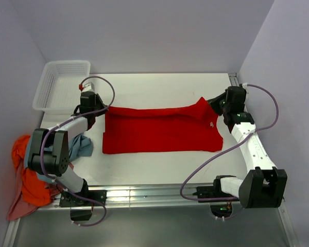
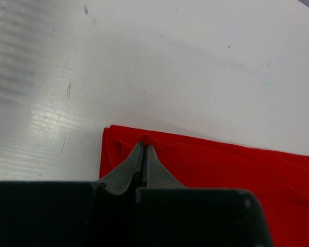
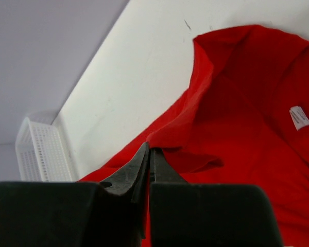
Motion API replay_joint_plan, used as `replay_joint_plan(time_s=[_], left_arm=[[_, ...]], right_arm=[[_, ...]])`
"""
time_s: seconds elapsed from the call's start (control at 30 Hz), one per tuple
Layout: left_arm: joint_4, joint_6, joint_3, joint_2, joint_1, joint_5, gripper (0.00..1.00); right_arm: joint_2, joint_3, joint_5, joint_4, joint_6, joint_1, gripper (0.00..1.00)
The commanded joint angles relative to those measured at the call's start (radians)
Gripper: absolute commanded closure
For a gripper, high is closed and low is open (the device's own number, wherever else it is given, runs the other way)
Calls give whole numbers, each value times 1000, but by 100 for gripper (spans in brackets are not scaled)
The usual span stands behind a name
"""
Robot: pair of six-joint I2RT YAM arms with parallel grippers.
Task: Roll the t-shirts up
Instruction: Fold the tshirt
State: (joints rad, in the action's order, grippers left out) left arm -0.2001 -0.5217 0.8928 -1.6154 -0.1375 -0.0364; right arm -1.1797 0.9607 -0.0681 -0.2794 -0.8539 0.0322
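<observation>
White table (image 1: 159,167), pale lilac walls (image 1: 144,36) on three sides.

Item 1, red t-shirt (image 1: 159,129): lies mid-table, folded into a long band running left to right, mostly flat. Collar end is to my right, white neck label (image 3: 299,117) showing; hem end is to my left. The far right corner is pulled up into a peak.

Item 2, left gripper (image 2: 145,150): jaws closed, pinching the far corner of the hem end, cloth puckered at the tips.

Item 3, right gripper (image 3: 148,150): jaws closed on a fold of the far edge at the collar end, cloth lifted off the table there.

Item 4, waiting stock: orange shirt (image 1: 26,180), grey-blue shirt (image 1: 82,146) and pale pink shirt (image 1: 18,208), heaped at the near left edge of the table, partly behind my left arm, untouched.

Item 5, white perforated basket (image 1: 62,85): far left corner, apart from the red cloth; it looks empty.

Step in hand, as I judge it: preparing the band, both far corners gripped; no roll begun. The next move likely calls for both grippers to let go of the far edge, letting the band settle on the table.
</observation>
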Motion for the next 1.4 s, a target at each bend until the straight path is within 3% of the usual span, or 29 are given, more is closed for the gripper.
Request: replay_joint_plan(time_s=[0.0,0.6,0.97,1.1,1.17,1.2,1.37], left_arm=[[-56,-27,-31,48,-4,26,100],[-108,-104,-172,77,-4,4,99],[-144,-156,-242,132,-1,-37,85],[-157,-166,-262,156,1,-46,75],[-168,-167,-279,187,3,-48,68],[-168,-164,-282,198,4,-48,64],[-157,-152,-288,276,4,-62,59]], right_arm=[[51,-33,7,5,15,-2,100],[213,-295,31,20,9,-2,100],[354,-451,67,34,-40,-2,100],[367,-464,97,14,-25,-2,89],[364,-462,103,0,-16,-2,72],[362,-465,103,0,-14,-2,69],[362,-456,113,-7,3,-2,64]])
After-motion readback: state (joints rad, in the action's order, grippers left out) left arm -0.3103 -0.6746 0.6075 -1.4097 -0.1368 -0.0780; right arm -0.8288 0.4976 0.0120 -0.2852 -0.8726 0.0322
